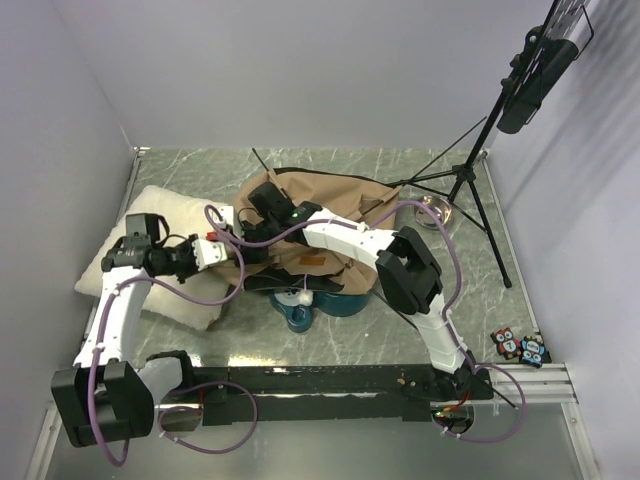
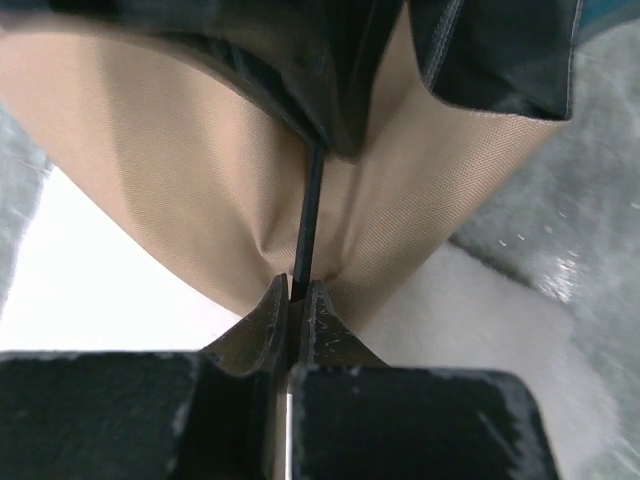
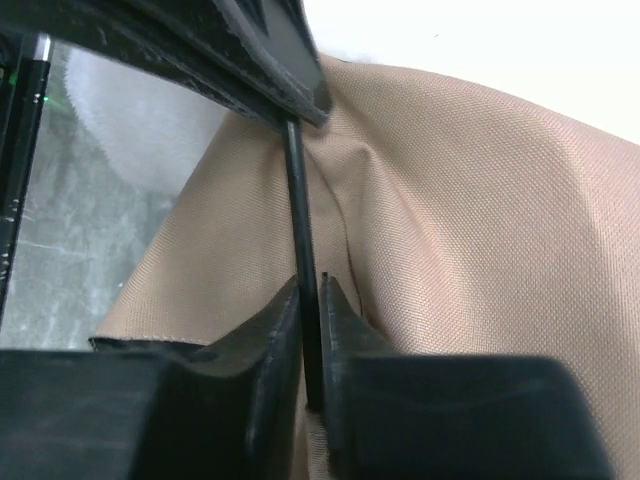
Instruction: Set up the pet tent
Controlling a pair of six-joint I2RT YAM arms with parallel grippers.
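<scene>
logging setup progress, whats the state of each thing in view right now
pet tent, slumped in a heap, not standing
left hand, shut on a thin pole
right hand, shut on a thin pole too
pillow, lying flat
tripod, standing upright

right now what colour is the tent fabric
The tent fabric is tan, clearest in the left wrist view.

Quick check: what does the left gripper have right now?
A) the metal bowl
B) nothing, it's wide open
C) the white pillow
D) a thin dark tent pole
D: in the left wrist view the left gripper is shut on the pole, which runs up into the tan fabric of the tent.
</scene>
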